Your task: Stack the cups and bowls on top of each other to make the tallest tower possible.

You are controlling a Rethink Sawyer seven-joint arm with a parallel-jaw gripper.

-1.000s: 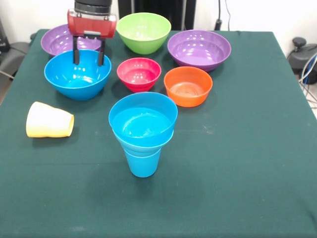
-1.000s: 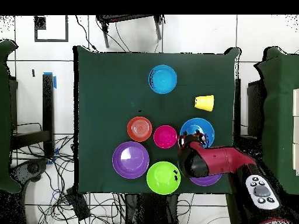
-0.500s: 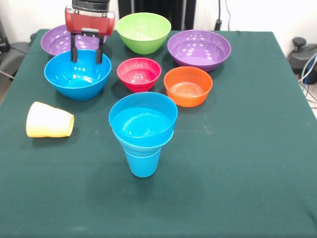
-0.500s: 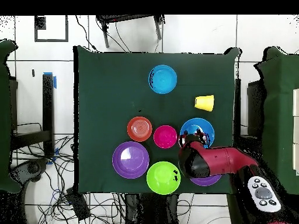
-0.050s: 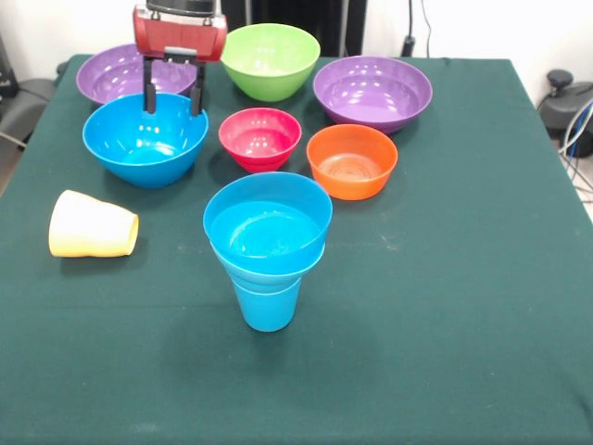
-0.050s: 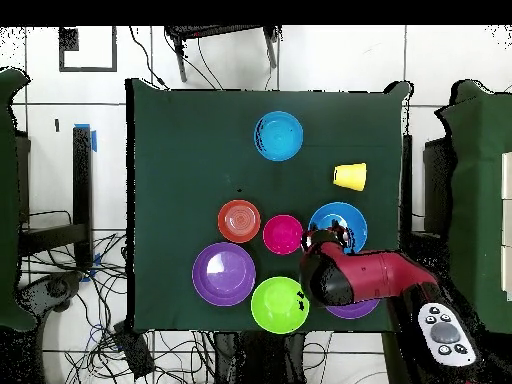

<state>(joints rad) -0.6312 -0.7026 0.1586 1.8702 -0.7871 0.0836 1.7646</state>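
Note:
The tower stands near the middle of the table: a blue tapered cup with blue bowls nested in its mouth; from overhead the tower shows as one blue disc. A pale yellow cup lies on its side at the left. My gripper hangs open and empty just above the far rim of a loose blue bowl. Its two black fingers point down, spread apart.
Around the loose blue bowl sit a purple bowl, a lime green bowl, a second purple bowl, a pink-red bowl and an orange bowl. Green cloth covers the table.
The gripper has risen slightly and shifted a little to the right over the blue bowl's far rim. It stays open. No bowl or cup has moved.

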